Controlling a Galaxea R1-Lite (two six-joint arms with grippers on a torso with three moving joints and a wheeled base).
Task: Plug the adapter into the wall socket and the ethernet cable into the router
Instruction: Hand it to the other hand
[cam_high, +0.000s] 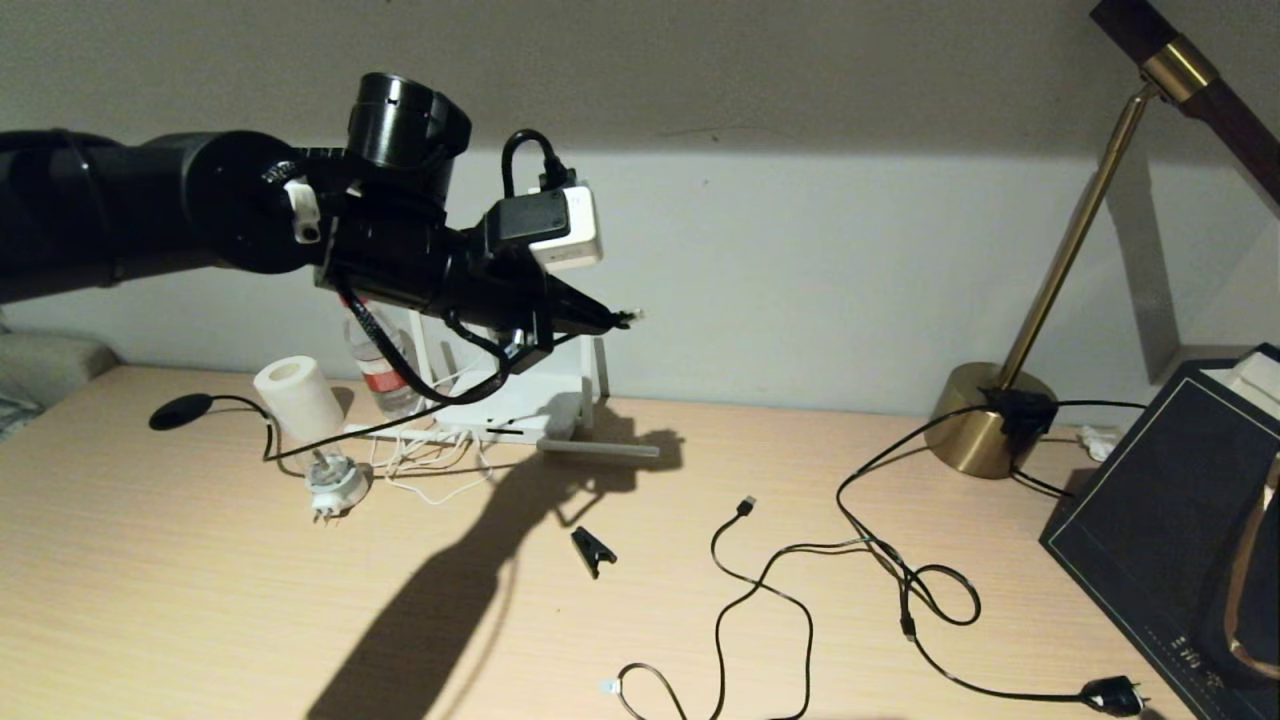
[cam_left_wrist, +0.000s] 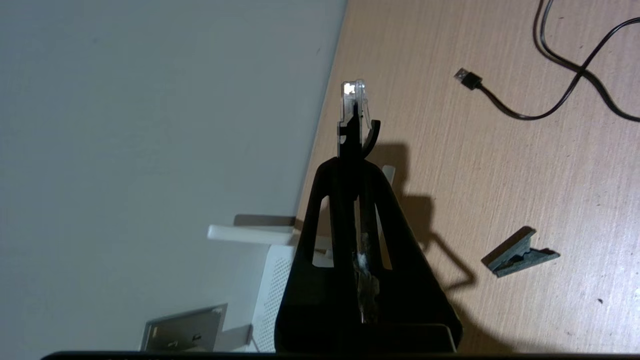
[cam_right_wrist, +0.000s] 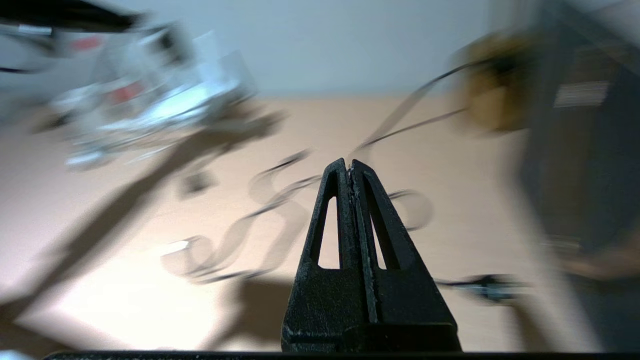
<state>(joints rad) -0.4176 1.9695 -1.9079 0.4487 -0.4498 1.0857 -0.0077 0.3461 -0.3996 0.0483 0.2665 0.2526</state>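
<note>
Black ethernet cable (cam_left_wrist: 352, 107) pinched in left end effector (cam_high: 600, 320), above router (cam_high: 520, 405)

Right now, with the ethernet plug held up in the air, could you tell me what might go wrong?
The left gripper pinches the ethernet cable just behind its clear plug, so it could twist on insertion. The trailing cable runs by the paper roll and travel plug and may drag them. The router sits behind the arm, partly hidden.
</note>
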